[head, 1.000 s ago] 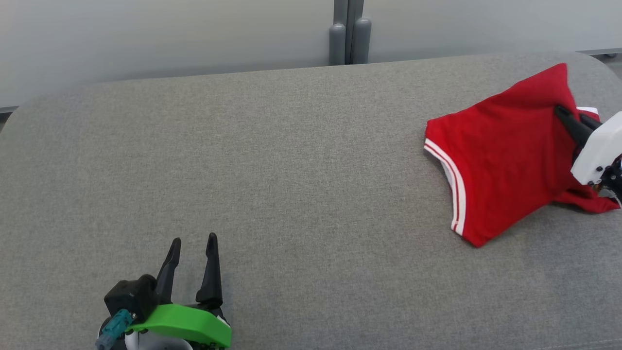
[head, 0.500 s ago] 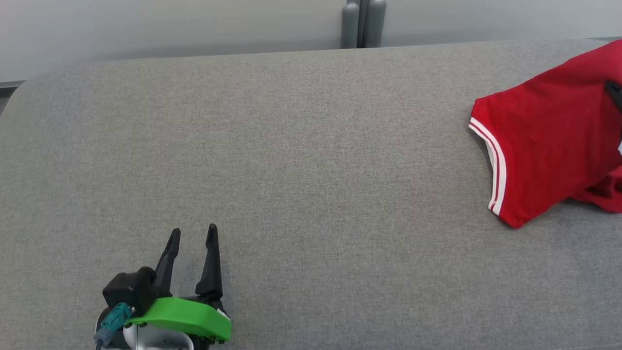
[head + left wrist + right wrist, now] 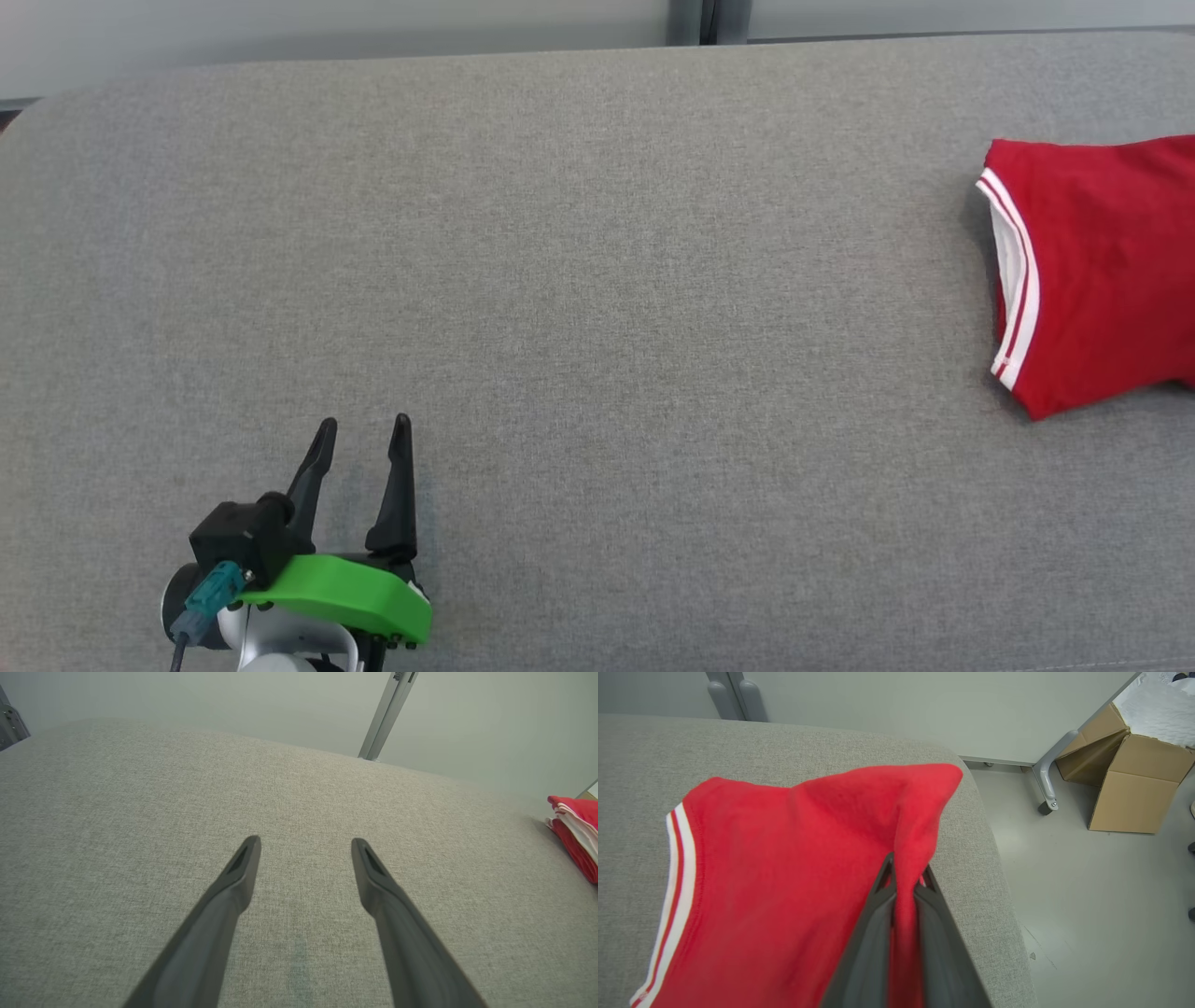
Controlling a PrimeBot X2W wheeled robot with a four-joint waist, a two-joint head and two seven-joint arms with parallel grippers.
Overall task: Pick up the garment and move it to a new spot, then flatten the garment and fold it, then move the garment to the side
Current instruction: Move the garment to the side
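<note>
While a fold of the red shirt [image 3: 784, 868] was clamped tight in the right gripper [image 3: 906, 877], near the grey table's [image 3: 597, 280] corner, the left gripper [image 3: 306, 847] was held spread and empty, well apart from it.

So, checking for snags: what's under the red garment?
The grey padded surface shows around the garment; the right gripper pinches a raised fold. Anything beneath the cloth is covered.

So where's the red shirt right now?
The red shirt is at the far right of the grey surface in the head view, near its rounded corner, pinched in the right pincer; the open left pincer is far off, lower left.
</note>
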